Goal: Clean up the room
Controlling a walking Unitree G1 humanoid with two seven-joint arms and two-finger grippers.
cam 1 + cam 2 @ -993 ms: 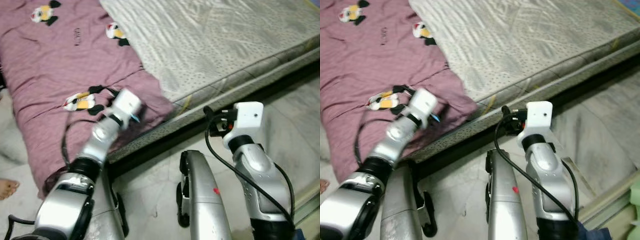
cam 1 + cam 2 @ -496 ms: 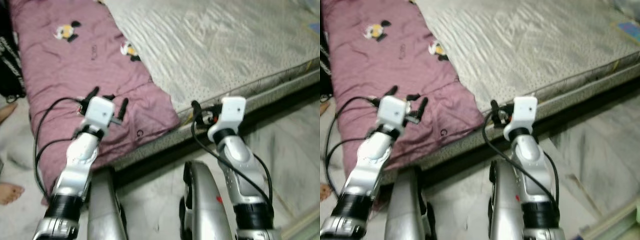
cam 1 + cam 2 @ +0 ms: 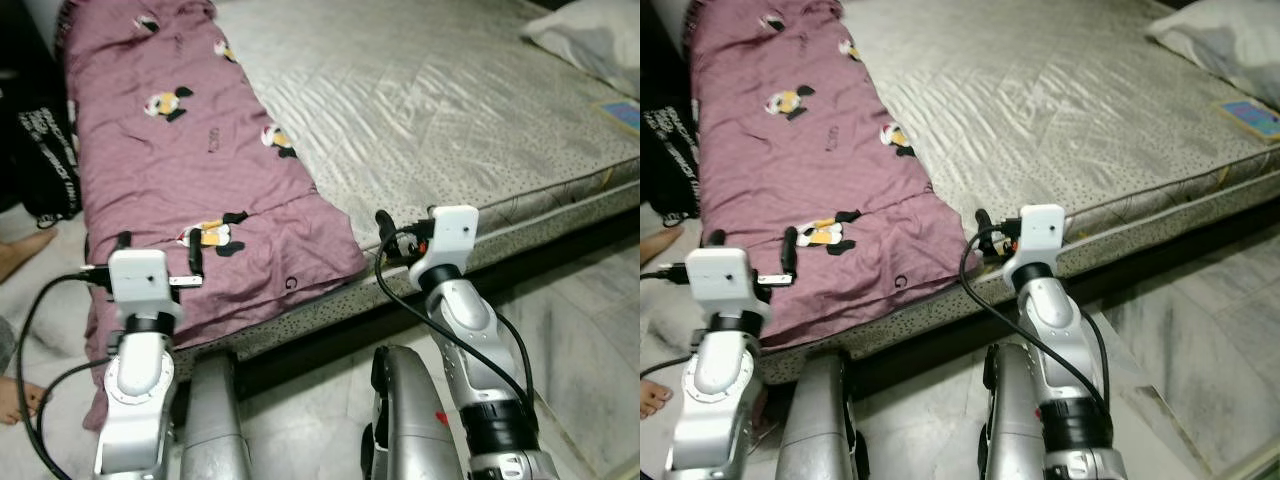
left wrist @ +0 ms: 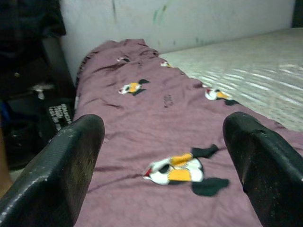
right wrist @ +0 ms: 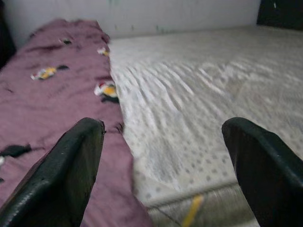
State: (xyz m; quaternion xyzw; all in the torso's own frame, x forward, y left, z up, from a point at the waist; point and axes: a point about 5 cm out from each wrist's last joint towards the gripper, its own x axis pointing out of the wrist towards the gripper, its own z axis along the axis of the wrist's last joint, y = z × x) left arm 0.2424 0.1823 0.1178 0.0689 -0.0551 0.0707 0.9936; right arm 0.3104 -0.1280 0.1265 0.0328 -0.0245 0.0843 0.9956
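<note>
A mauve blanket [image 3: 190, 170] printed with small black, white and yellow cartoon figures lies lengthwise along the left side of a bare grey mattress [image 3: 430, 110]. Its near end hangs over the mattress edge. My left gripper [image 3: 158, 252] is held open just above that near end, its two black fingers [image 4: 61, 175] wide apart with nothing between them. My right gripper [image 5: 163, 125] is open too, at the mattress's front edge beside the blanket's right corner, pointing across the bed.
A white pillow [image 3: 590, 35] lies at the bed's far right, with a small blue flat item [image 3: 622, 110] near the right edge. A black bag [image 3: 45, 165] stands left of the bed. A person's bare feet [image 3: 25, 255] are on the floor there. Pale tiled floor [image 3: 580, 320] runs along the bed front.
The camera has lifted, showing more of the bed. My left gripper has pulled back and leftward off the blanket's front corner and now stands open. The right gripper has kept its place at the mattress edge.
</note>
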